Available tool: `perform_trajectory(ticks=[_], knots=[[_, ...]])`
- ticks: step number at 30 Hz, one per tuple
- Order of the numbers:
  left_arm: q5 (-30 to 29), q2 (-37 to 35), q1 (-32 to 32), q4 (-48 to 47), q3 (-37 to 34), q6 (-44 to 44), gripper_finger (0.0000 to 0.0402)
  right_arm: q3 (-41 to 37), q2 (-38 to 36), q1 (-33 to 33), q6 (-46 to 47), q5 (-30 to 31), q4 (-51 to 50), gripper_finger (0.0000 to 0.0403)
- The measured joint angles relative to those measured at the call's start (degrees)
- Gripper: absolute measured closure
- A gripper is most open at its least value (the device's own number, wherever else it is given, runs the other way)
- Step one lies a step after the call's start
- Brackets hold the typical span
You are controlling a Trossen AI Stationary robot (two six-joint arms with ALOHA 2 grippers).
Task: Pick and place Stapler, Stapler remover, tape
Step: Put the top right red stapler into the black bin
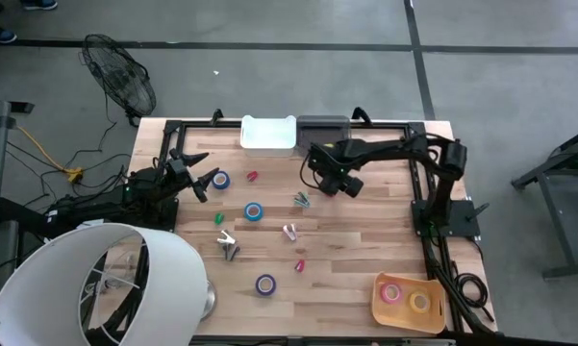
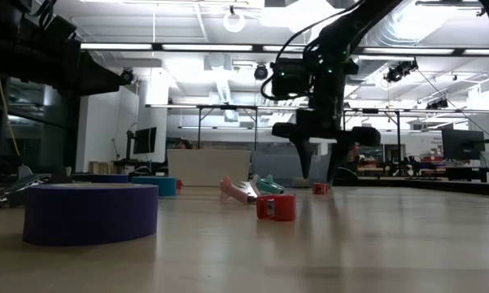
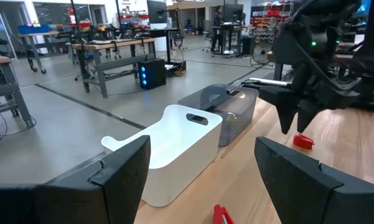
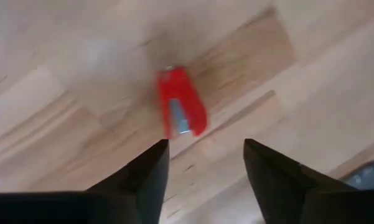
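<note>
Near the table's (image 1: 365,279) far edge, our right gripper (image 4: 205,158) hangs apart over a red stapler (image 4: 180,102); left gripper (image 1: 204,170) apart at left edge.

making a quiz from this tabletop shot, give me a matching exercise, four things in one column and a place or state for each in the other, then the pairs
Things:
1. white bin
2. orange tray
3. right gripper
4. red stapler

Places or states:
A. near the table's front right corner, holding two tape rolls
B. lying free on the wood under open fingers
C. at the table's back edge, beside a grey bin
D. open, above the table, holding nothing

Pairs: 1-C, 2-A, 3-D, 4-B
</note>
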Motion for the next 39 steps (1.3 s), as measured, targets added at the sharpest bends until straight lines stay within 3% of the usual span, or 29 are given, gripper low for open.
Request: perform_trajectory(ticks=[5,22,39], knots=[[0.0,0.0,0.0,0.0,0.0,0.0,0.0117,-1.5,-0.8,1.0,-3.6,0.0,0.7,0.0179],[0.0,0.0,0.0,0.0,0.0,0.0,0.0117,-1.6,0.8,0.4,-3.5,-8.5,1.7,0.0183],[0.2,0.0,0.0,0.0,0.0,0.0,0.0117,-1.6,1.6,-1.7,-3.5,-7.7,2.0,0.0186]])
